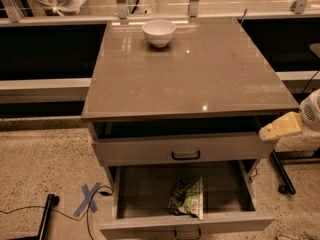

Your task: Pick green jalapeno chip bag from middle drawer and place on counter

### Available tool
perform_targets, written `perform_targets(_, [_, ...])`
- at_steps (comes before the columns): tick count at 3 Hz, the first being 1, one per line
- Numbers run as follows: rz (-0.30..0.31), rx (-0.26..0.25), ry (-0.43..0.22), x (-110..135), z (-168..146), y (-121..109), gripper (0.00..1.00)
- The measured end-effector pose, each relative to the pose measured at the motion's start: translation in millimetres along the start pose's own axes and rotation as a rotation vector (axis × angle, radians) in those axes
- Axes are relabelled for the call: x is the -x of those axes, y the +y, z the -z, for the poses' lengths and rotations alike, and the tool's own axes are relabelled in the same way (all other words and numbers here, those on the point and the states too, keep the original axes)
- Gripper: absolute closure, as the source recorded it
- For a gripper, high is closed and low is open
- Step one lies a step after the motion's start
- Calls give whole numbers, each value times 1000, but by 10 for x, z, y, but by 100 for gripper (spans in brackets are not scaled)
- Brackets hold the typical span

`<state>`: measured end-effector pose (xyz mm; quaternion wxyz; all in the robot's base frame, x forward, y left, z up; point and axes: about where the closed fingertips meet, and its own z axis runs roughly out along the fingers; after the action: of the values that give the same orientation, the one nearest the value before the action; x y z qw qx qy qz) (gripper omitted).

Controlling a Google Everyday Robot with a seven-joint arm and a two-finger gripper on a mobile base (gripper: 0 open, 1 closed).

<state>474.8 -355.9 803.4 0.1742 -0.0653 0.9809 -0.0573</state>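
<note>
The green jalapeno chip bag lies crinkled on the floor of the open middle drawer, near the middle of its width and close to the front wall. The counter is the glossy grey-brown top of the cabinet above it. My gripper is a cream-coloured tip on a white arm. It reaches in from the right edge and hovers beside the cabinet's front right corner, just under the counter's edge. It is above and to the right of the bag and apart from it.
A white bowl stands at the back of the counter. A shut drawer front with a black bar handle sits above the open drawer. A blue tape X and black cables lie on the speckled floor at left. A black stand leg is at right.
</note>
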Motion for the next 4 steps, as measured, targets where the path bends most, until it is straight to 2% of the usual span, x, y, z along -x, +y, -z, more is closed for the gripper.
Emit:
perform_targets(1, [-42, 0, -46, 137, 11, 1, 0])
perform_targets(2, [7, 33, 52, 49, -266, 171, 0])
perform_targets(3, [11, 66, 215, -186, -741, 481, 0])
perform_targets(4, [-199, 140, 310, -449, -1102, 485, 0])
